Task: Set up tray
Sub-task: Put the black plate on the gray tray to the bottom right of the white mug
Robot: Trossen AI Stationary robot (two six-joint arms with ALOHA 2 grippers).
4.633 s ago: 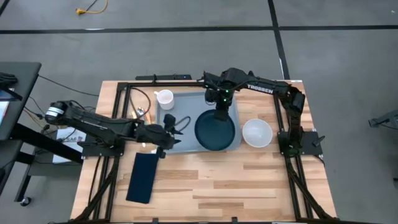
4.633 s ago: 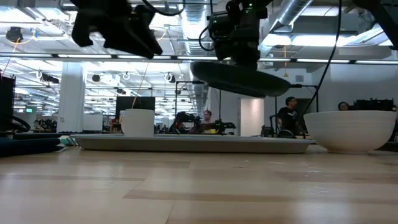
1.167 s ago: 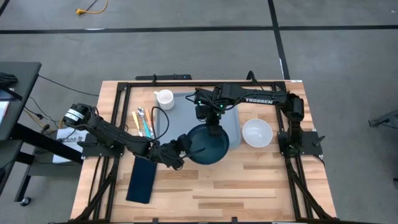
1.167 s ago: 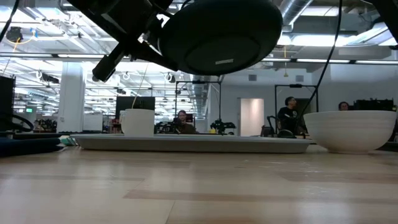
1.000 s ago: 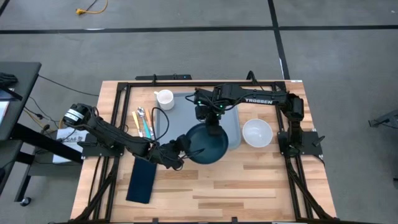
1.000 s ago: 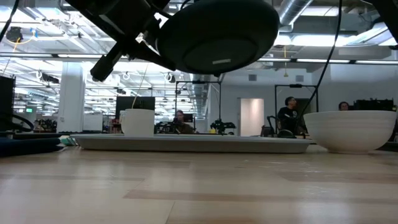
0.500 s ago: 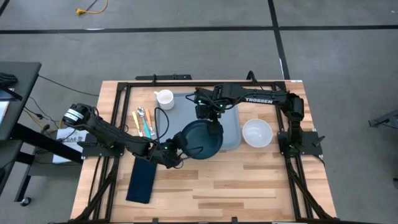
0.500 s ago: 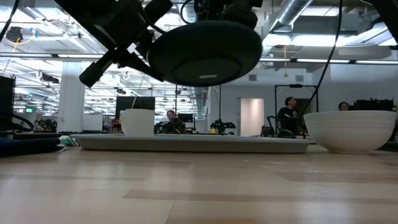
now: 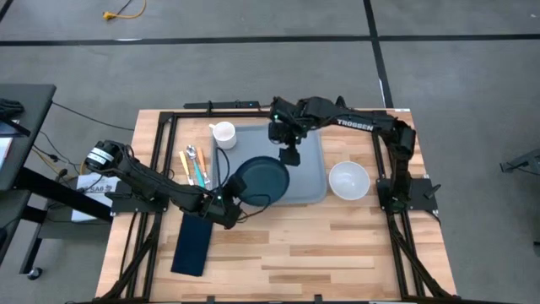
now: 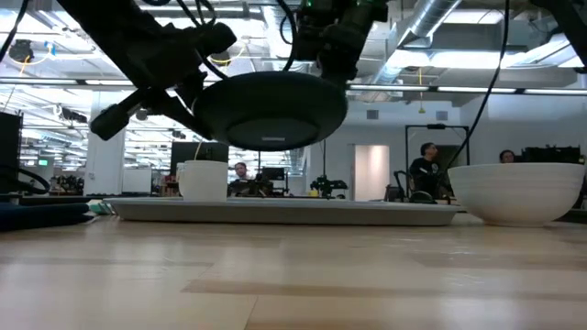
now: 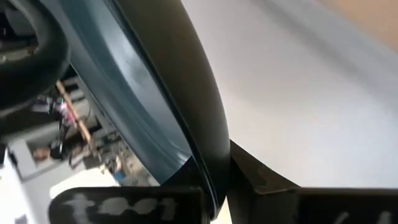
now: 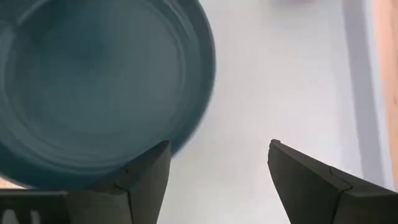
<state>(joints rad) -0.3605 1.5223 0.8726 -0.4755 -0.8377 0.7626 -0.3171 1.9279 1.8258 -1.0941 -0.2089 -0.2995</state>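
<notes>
lying flat, tray [image 9: 310,173] – long axis running table's left–right.

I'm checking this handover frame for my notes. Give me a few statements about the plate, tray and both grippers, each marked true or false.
1. The left gripper holds the plate by its rim. True.
2. The plate rests flat on the tray. False: the low view shows it held in the air above the tray.
3. The right gripper has its jaws open, clear of the plate. True.
4. The white bowl sits on the tray. False: it stands on the table beside the tray.
5. The white cup is at a corner of the tray. True.
</notes>
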